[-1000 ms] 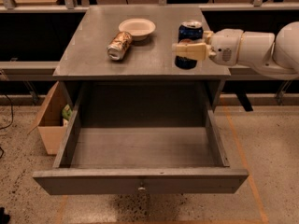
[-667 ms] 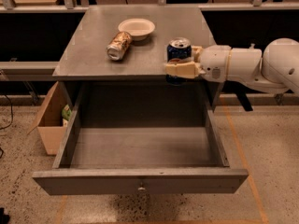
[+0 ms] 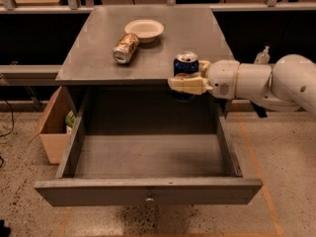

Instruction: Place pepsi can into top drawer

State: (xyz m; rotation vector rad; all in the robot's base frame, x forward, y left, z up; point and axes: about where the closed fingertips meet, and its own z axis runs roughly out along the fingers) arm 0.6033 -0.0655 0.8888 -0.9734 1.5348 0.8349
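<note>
The grey surface [image 3: 98, 58] fills the middle of the view. Under its front edge the top drawer [image 3: 148, 191] is pulled far out, and its inside shows only a bare grey bottom. From the right side comes the white arm [image 3: 276, 83] of the robot, lying almost level at the height of the surface's edge. On the floor at the left, just beside the drawer, stands an open cardboard box [image 3: 52, 127] with something green in it.

On the surface, toward the back, sits a pale bowl [image 3: 144, 29]. Just beside it, in front and to the left, a brown-gold can [image 3: 125, 48] lies on its side.

The claw [image 3: 186, 76] is at the front edge of the surface, on its right half, and it is clamped on the pepsi can [image 3: 186, 65] (one beige finger [image 3: 187, 84] crosses the can's front). The can is upright in the air, just in front of the edge, over the back part of the open drawer and not inside it. A small round knob [image 3: 148, 199] sits in the middle of the drawer's front panel.
</note>
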